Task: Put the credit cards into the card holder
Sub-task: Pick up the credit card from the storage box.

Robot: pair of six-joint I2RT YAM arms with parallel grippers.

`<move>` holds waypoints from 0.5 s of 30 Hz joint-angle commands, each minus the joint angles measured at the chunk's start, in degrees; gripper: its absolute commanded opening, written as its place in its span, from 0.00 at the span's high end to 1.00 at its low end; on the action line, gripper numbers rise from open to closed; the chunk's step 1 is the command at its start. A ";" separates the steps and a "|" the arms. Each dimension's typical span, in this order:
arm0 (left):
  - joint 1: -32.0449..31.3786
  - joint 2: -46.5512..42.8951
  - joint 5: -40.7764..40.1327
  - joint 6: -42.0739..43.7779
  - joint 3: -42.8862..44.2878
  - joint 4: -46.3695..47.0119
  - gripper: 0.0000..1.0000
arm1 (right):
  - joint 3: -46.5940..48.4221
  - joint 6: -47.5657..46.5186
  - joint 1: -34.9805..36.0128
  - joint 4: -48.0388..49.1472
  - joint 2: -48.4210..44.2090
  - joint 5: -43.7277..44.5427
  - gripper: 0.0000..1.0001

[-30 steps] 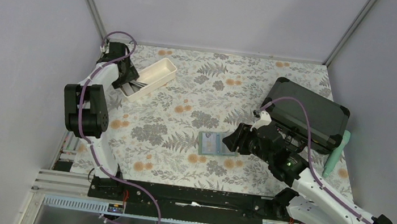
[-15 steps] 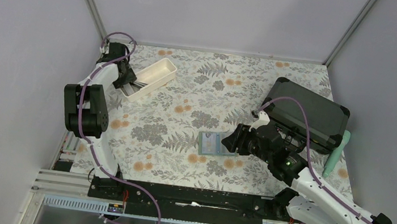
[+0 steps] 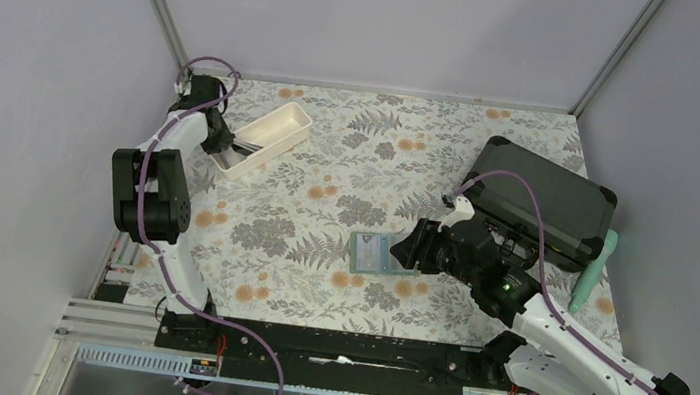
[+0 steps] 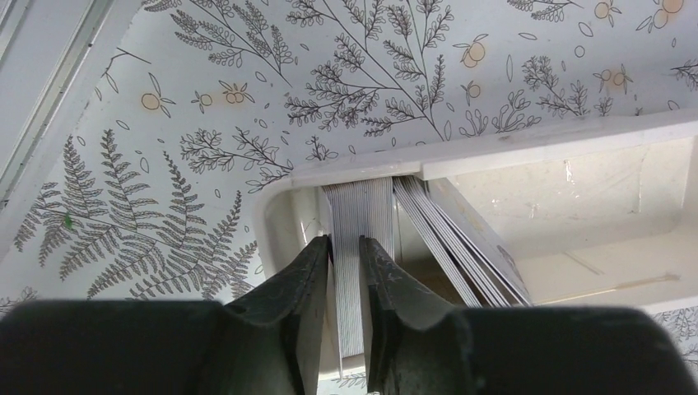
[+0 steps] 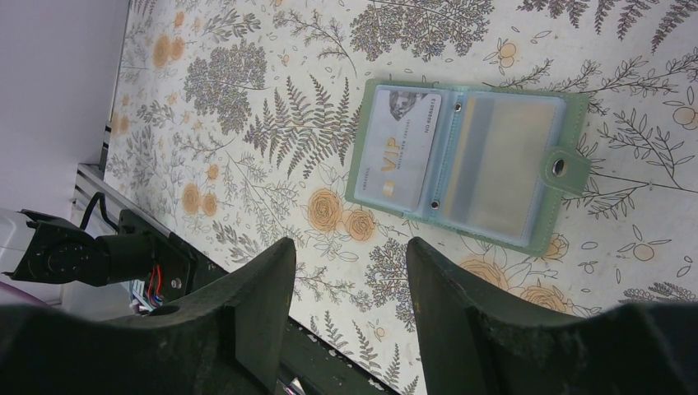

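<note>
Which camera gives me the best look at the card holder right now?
Right wrist: the card holder lies open and large, a VIP card in one pocket. Top view shows it tiny; left wrist view misses it.

Locate the tray (image 3: 268,135) at the far left of the table (image 3: 372,150); the credit cards (image 4: 374,222) stand on edge in its near end, some between the fingers of the left gripper (image 4: 346,251). The card holder (image 3: 371,253) lies open near the table's middle, the right gripper (image 5: 347,247) just right of it. The hard case (image 3: 545,201) lies far right, behind that gripper.
</note>
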 commanded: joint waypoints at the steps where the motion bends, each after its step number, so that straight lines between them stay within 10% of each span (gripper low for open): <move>1: 0.15 -2.91 -0.76 0.49 -0.59 1.42 0.83 | 0.54 -0.02 -0.17 0.34 0.24 -0.83 0.41; 15: 0.16 -3.82 -1.21 1.44 -0.53 0.61 1.00 | 1.15 -0.24 -0.20 0.31 0.48 -0.87 0.41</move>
